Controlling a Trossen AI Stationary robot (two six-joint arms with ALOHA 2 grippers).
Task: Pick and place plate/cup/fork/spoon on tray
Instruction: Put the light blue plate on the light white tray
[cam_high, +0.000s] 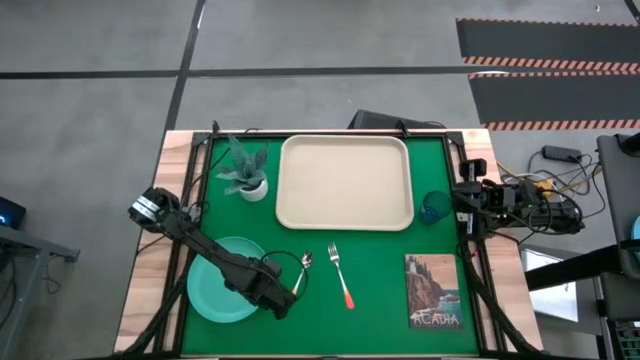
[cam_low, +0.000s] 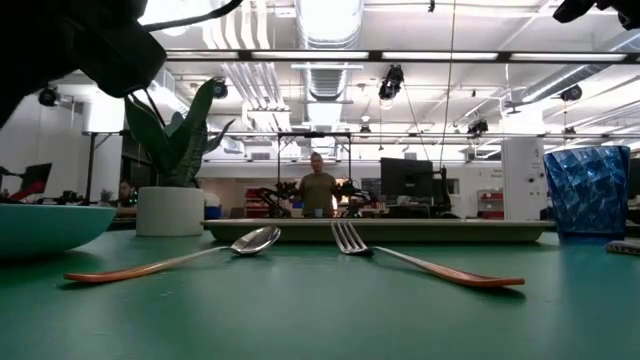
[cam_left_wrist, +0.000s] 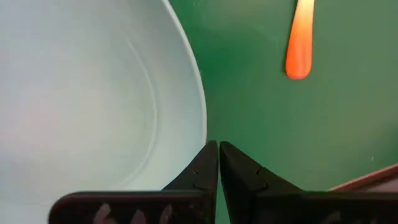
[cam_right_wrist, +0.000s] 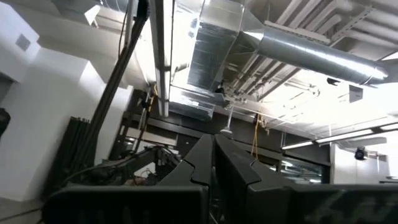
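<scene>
— Left arm?
— Reaches from the table's left edge diagonally toward the front middle, elbow low, wrist angled down over the green surface. Left gripper (cam_high: 283, 302) sits at the end of that reach, fingers (cam_left_wrist: 200, 169) pressed together tip to tip, nothing between them.
— Right arm?
— Folded back at the table's right edge, parked clear of the working area. Right gripper (cam_high: 462, 196) points inward from that edge; seen from its own wrist, tilted upward toward the ceiling, fingers (cam_right_wrist: 198, 163) closed against each other, holding nothing.
— Any contact between the two?
— None; well apart, on opposite sides of the table.
</scene>
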